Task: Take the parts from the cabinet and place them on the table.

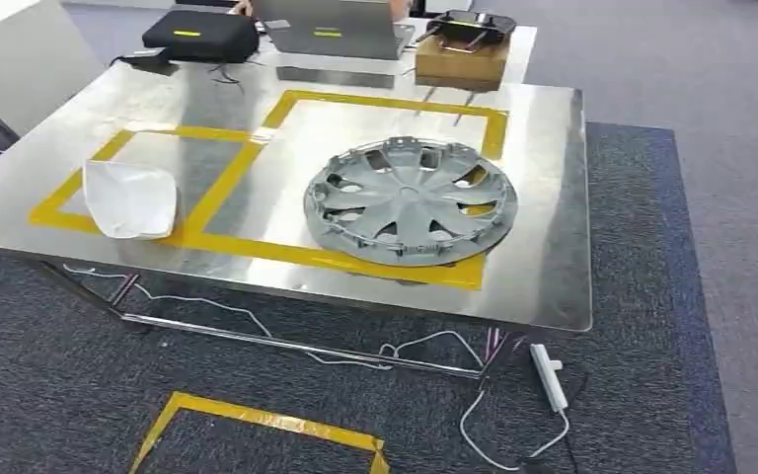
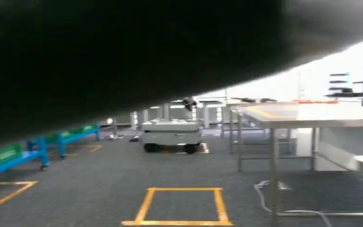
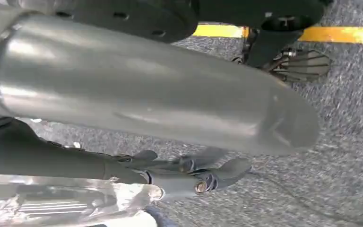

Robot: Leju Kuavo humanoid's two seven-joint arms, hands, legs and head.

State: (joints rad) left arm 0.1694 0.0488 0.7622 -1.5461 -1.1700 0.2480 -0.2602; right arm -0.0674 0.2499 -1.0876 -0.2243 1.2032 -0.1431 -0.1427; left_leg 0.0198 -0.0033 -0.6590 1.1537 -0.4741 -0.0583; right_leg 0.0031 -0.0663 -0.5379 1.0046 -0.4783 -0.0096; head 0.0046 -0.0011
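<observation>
A grey wheel cover [image 1: 410, 200] lies flat on the steel table [image 1: 543, 276], inside the right yellow-taped rectangle. A white moulded part [image 1: 130, 198] sits in the left taped rectangle, near the table's front edge. In the right wrist view my right hand [image 3: 194, 172] hangs low over the dark carpet, its dark fingers [image 3: 231, 168] stretched out and apart with nothing between them. A big grey finger of the hand crosses that picture close to the camera.
At the table's far end stand a black case [image 1: 200, 35], a laptop [image 1: 331, 28] and a cardboard box [image 1: 461, 59]. Cables and a white power strip [image 1: 547, 376] lie under the table. A yellow taped square [image 1: 257, 434] marks the carpet. A wheeled cart [image 2: 171, 135] stands beyond.
</observation>
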